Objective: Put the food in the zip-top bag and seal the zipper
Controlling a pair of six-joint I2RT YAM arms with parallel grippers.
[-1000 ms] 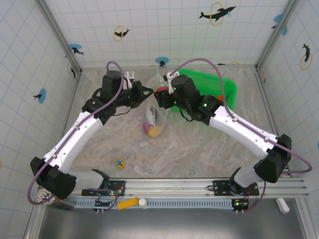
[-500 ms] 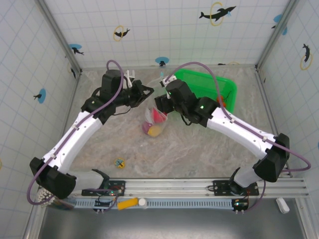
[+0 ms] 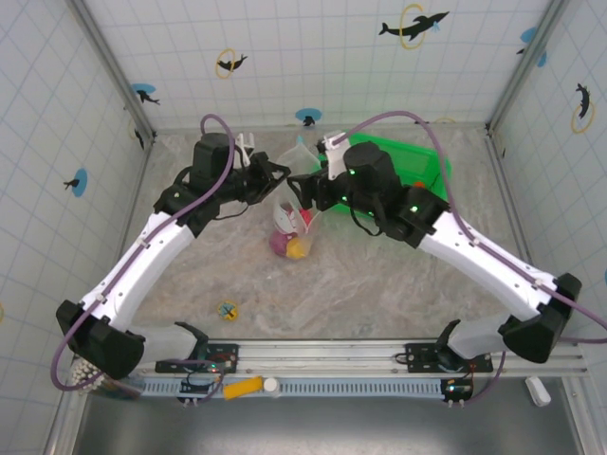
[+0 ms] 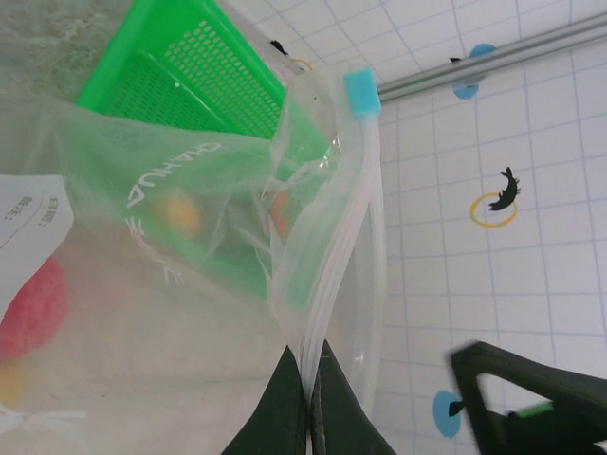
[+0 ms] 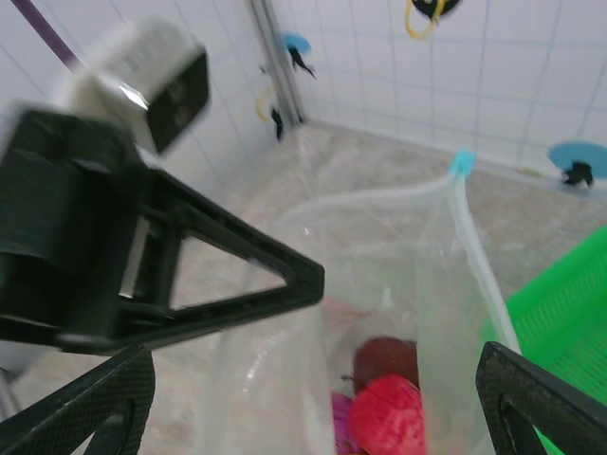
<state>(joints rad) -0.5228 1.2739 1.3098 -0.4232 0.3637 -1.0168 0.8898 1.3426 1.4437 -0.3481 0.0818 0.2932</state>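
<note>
The clear zip-top bag (image 3: 296, 204) hangs open in the middle of the table, its zipper (image 4: 332, 275) edge pinched between my left gripper's (image 4: 311, 379) shut fingers, below a blue slider tab (image 4: 361, 92). Inside the bag lies food: a red piece (image 5: 389, 417), a maroon one (image 5: 384, 360) and a purple one (image 5: 340, 422); from above purple (image 3: 281, 243) and yellow (image 3: 298, 250) pieces show at the bottom. My right gripper (image 5: 318, 417) stands open above the bag's mouth, holding nothing. From above, the left gripper (image 3: 283, 173) is at the bag's top left and the right gripper (image 3: 305, 196) is beside it.
The green mesh basket (image 3: 432, 166) stands at the back right, behind the right arm, with an orange piece (image 3: 417, 184) in it. Tiled walls close in the table on three sides. A small blue and yellow sticker (image 3: 227, 310) lies on the near left.
The right gripper opened and a red piece it held above the bag dropped inside. The right arm then rose a little. The left gripper kept its hold.
</note>
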